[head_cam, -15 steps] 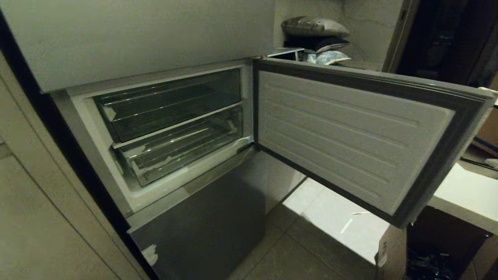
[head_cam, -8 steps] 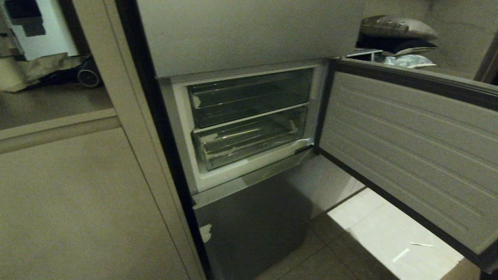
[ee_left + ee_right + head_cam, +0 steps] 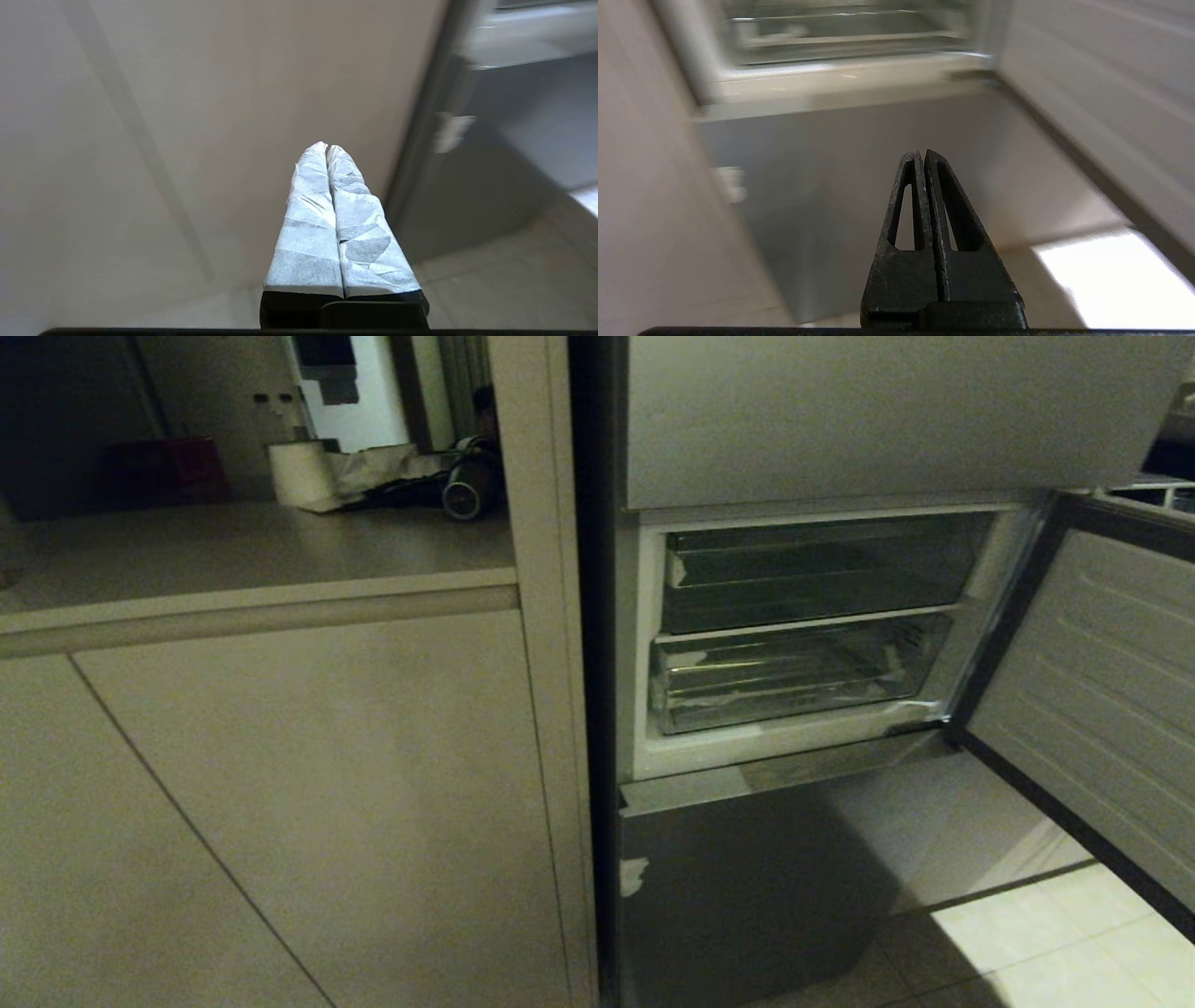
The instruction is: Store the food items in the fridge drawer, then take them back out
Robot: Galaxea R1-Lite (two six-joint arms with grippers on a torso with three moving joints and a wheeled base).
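A dim kitchen corner fills the head view: a pale cabinet front (image 3: 280,803) under a countertop (image 3: 233,546) takes up the left half, and a grey fridge stands to its right with its middle compartment door (image 3: 1102,709) swung open to the right. Taking the fridge as the landmark, the fridge drawer (image 3: 794,677) is the lower of two clear bins inside the open compartment, pushed in, with whitish tape scraps along its front lip and at its corners. The darker clear bin (image 3: 822,569) sits directly above it. Below the compartment is the closed grey lower door panel (image 3: 747,887), with a small pale scrap near its upper left corner. A tiled floor (image 3: 1046,943) catches a bright patch of light under the open door. On the countertop, well left of the fridge, stand a white roll (image 3: 301,473) and some dark clutter (image 3: 439,485). No food item can be seen in any view.

Neither arm shows in the head view. The left gripper (image 3: 327,147), its fingers wrapped in white tape, is pressed together and empty, pointing at the cabinet front just left of the fridge's lower panel. The right gripper (image 3: 922,152), bare black, is likewise closed on nothing, aimed at the lower door panel, with the fridge drawer above and beyond it, well apart.
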